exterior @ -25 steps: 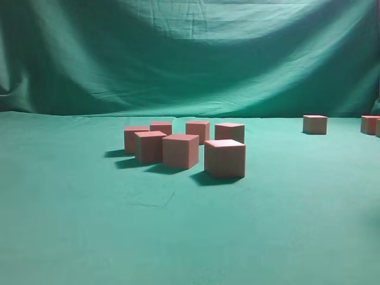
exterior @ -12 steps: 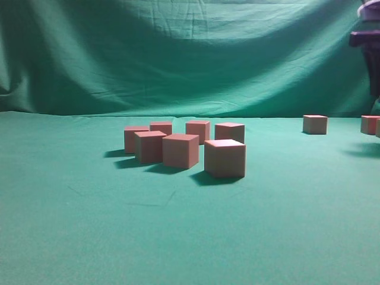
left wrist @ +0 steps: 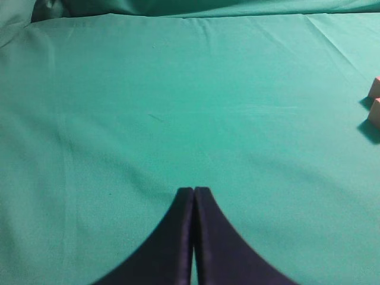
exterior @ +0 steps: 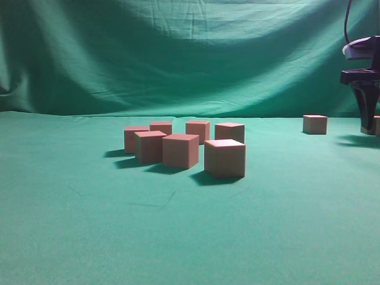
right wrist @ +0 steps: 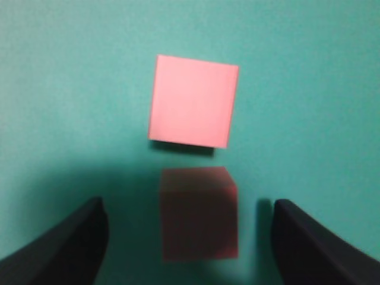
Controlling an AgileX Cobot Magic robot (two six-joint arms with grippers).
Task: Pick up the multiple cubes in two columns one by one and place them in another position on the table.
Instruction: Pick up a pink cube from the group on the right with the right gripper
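Several salmon-pink cubes stand clustered in two rough columns on the green table, left of centre. One cube sits alone at the back right. At the far right edge my right gripper hangs low over more cubes, partly hiding them. From its wrist view, the right gripper is open, its jaws straddling a shadowed cube with gaps on both sides; a lit cube lies just beyond. My left gripper is shut and empty over bare cloth.
A draped green backdrop rises behind the table. In the left wrist view two cube corners show at the right edge. Wrinkled cloth spreads in front of the cluster.
The right gripper came into the exterior view from the upper right and dropped down over the cubes at the far right edge. The cubes have not moved.
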